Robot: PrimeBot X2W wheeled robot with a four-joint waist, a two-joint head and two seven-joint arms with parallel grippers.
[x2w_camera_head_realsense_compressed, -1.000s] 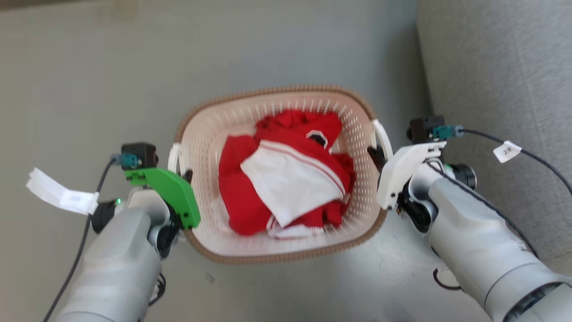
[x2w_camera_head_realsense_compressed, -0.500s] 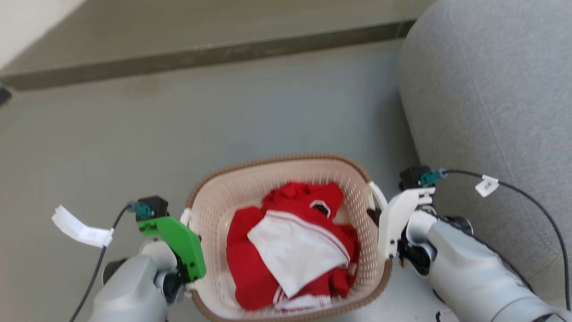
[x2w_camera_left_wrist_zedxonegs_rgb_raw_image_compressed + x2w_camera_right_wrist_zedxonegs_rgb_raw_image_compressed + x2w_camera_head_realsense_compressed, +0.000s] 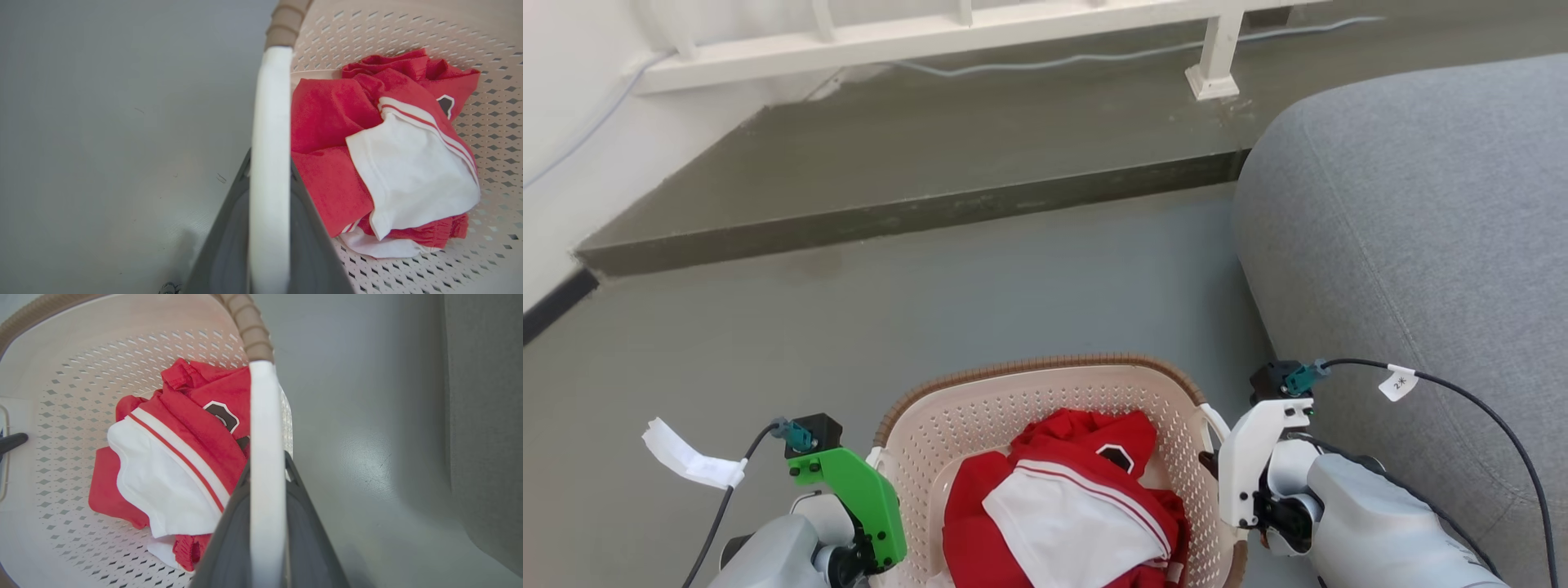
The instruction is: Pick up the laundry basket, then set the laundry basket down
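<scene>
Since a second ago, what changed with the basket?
The head camera tilted up, so the laundry basket sits lower in that view; a step and white rail now show. Nothing was let go: the left tool and right tool stay shut on its white handles, clothes unmoved.

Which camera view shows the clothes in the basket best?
The left wrist view: the clothes lie nearly whole, nothing across them. In the right wrist view the handle covers part; in the head view the bottom edge cuts them off.
</scene>
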